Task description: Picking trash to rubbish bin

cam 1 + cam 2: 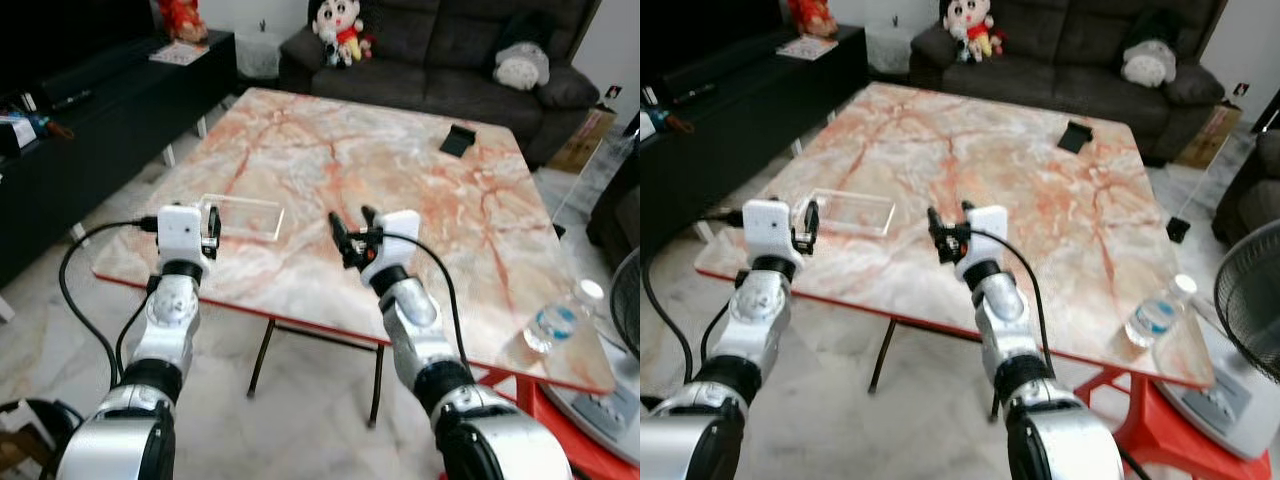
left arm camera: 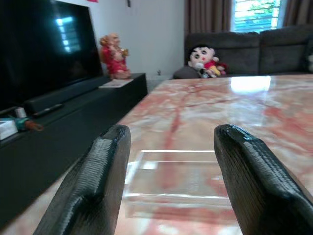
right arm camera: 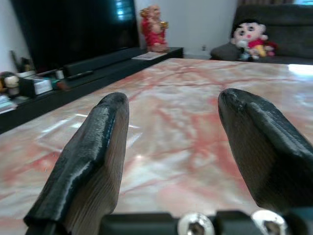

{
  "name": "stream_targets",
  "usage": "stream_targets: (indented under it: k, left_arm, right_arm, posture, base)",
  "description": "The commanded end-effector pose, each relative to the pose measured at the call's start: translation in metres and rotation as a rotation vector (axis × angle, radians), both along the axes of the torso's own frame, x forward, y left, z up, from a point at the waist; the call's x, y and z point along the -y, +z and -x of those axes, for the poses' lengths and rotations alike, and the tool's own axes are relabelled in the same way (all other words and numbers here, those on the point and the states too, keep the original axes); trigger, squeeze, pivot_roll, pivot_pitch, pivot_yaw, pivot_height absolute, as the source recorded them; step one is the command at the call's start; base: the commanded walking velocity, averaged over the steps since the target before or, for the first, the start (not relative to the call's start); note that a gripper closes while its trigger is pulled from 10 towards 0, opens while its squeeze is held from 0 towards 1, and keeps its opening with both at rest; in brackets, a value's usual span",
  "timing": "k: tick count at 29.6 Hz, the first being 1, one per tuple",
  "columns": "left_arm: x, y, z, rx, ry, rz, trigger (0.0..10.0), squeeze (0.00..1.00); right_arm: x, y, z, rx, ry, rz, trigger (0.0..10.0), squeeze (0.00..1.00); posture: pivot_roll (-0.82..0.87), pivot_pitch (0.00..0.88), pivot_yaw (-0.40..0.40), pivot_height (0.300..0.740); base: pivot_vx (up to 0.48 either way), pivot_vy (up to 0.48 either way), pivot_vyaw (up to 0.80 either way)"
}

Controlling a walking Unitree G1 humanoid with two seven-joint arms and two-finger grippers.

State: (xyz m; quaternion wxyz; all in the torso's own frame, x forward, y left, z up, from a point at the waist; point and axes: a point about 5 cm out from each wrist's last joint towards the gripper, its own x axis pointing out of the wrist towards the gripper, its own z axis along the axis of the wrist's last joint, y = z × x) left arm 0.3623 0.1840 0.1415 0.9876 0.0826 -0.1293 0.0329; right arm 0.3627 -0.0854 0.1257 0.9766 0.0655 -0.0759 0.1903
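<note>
no writing can be read anywhere. the label on the plastic water bottle point(image 1: 556, 322) at the near right corner of the table point(image 1: 420, 190) is a blue and white blur. the booklet point(image 1: 179, 53) on the black tv cabinet point(image 1: 120, 110) shows only smeared colour, and the small boxes point(image 3: 38, 85) there are too soft to read.
</note>
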Motion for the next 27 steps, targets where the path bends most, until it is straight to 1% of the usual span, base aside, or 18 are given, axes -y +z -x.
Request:
stream_targets:
  k: [1,12,19,27]
  left_arm:
    - [0.0108,0.0058,-0.0032,0.018,-0.027,0.006,10.0,0.0]
    - [0.0103,0.0053,-0.0029,0.016,-0.024,0.006,10.0,0.0]
    - [0.0108,0.006,-0.0031,0.019,-0.022,0.008,10.0,0.0]
    - [0.0106,0.0061,-0.0029,0.02,-0.023,0.007,10.0,0.0]
  right_arm:
    - [0.0097,0.0014,-0.0023,-0.002,-0.028,0.0,10.0,0.0]
    - [0.0095,0.0009,-0.0028,-0.014,-0.03,-0.009,10.0,0.0]
    - [0.0061,0.0018,-0.0015,0.007,-0.009,0.018,10.0,0.0]
    - [0.0052,0.0004,-0.0014,-0.007,-0.012,-0.001,10.0,0.0]
  posture:
    - [0.12,0.018,-0.082,0.74]
    - [0.12,0.023,-0.084,0.74]
    - [0.12,0.026,-0.086,0.74]
    - [0.12,0.027,-0.085,0.74]
  base:
    - [0.375,0.0,0.0]
    - [0.374,0.0,0.0]
    - [0.377,0.0,0.0]
    - [0.375,0.0,0.05]
